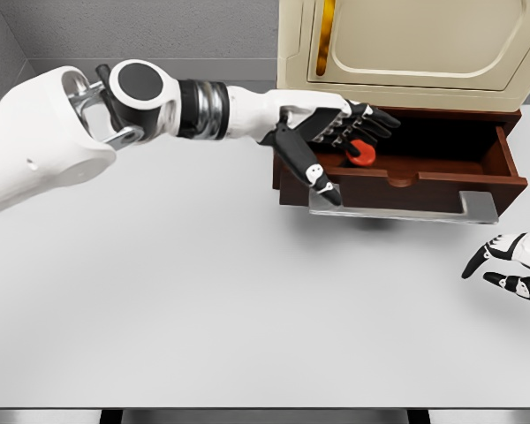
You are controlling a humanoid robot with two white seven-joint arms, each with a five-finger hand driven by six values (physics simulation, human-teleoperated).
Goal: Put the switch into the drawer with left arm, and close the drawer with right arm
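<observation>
Red switch [362,153] lies in one open drawer [406,181].

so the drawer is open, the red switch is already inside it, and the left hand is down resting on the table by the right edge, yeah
Not quite. The hand resting on the table by the right edge is the right hand. The left hand is up over the open drawer, its fingers relaxed above the red switch, which lies inside. The head view shows this.

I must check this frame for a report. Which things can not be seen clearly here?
- Red switch: head view, partly behind left hand fingers; released or not is unclear.
- Drawer floor: partly visible, its back in dark shadow.
- Right hand: cut by the right edge.
- Cabinet top: cut by the upper edge.
</observation>
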